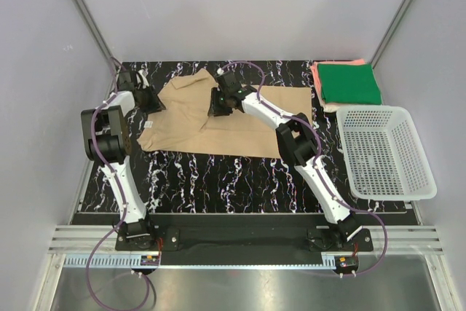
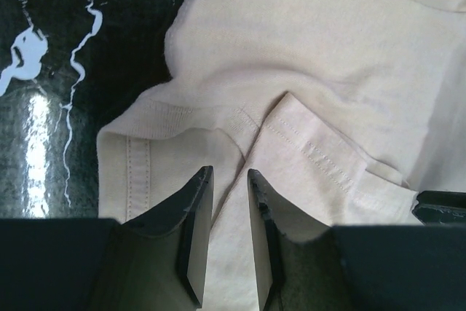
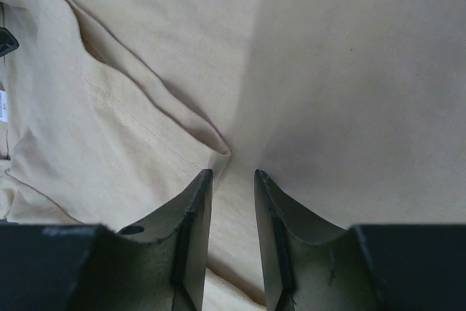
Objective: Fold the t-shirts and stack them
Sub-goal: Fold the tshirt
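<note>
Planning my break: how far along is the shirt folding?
Done: the green shirt lies folded on the coral-pink shirt at the far right corner. In hand: the tan shirt lies mostly spread, with the left gripper and right gripper down on it, jaws parted. Left: finish folding it and stack it.

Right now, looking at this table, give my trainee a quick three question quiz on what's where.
1. Short answer: on which side of the table, by the robot's own sides, does the white mesh basket sit?
2. True or false: the green t-shirt lies on top of the coral-pink t-shirt.
3. The left gripper and right gripper are both over: A) the tan t-shirt, B) the green t-shirt, C) the basket.
Key: 1 right; 2 true; 3 A.
</note>
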